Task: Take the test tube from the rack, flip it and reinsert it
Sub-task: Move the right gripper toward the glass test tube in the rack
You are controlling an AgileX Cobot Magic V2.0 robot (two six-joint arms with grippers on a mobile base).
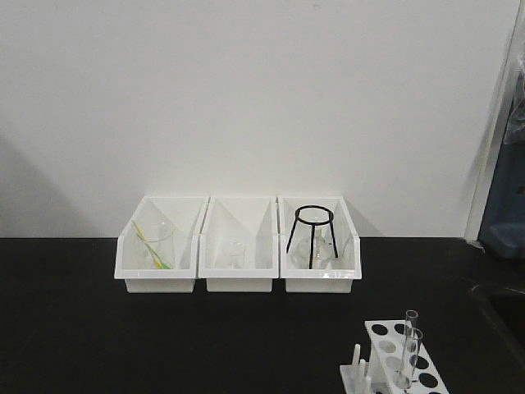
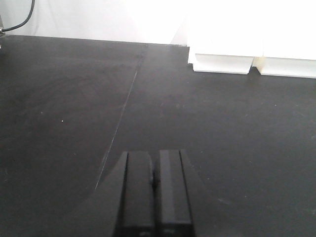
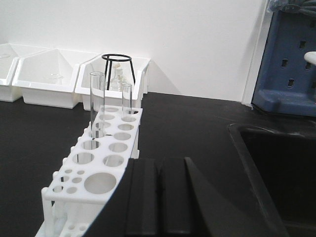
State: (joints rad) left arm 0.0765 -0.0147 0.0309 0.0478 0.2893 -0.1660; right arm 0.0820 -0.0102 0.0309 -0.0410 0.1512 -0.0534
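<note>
A white rack point(image 1: 394, 361) stands at the front right of the black table; it also shows in the right wrist view point(image 3: 98, 163). Two clear test tubes stand upright in it: a nearer, taller-looking one point(image 3: 97, 103) and a farther one point(image 3: 126, 101); in the front view they overlap, one behind the other. My right gripper point(image 3: 159, 165) is shut and empty, just right of the rack's near end. My left gripper point(image 2: 154, 158) is shut and empty over bare black table, far from the rack.
Three white open-front bins point(image 1: 238, 246) line the back wall. The left one holds a beaker, the middle one a small glass, the right one a black wire tripod point(image 1: 312, 234). A dark sink point(image 3: 276, 173) and a blue object point(image 3: 291, 64) lie to the right.
</note>
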